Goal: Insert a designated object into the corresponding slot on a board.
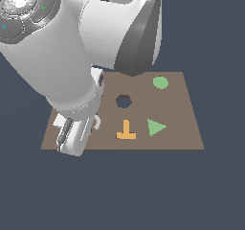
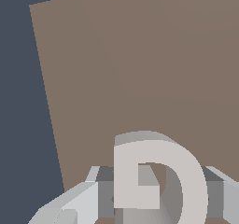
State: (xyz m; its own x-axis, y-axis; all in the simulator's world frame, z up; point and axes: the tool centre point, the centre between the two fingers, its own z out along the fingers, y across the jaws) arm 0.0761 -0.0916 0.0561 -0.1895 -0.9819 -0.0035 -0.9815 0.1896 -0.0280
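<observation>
The light-grey spiral piece sits between my gripper's fingers in the wrist view, and they close on its sides. It hangs over the brown board near one of its corners. In the exterior view my gripper is over the board's near corner at the exterior view's left, and only a sliver of the spiral shows beside the hand. The spiral-shaped slot is hidden; the arm covers that part of the board.
On the board are a dark hexagonal hole, an orange T, a green triangle and a green circle. The arm's large links cover the board's side at the exterior view's left.
</observation>
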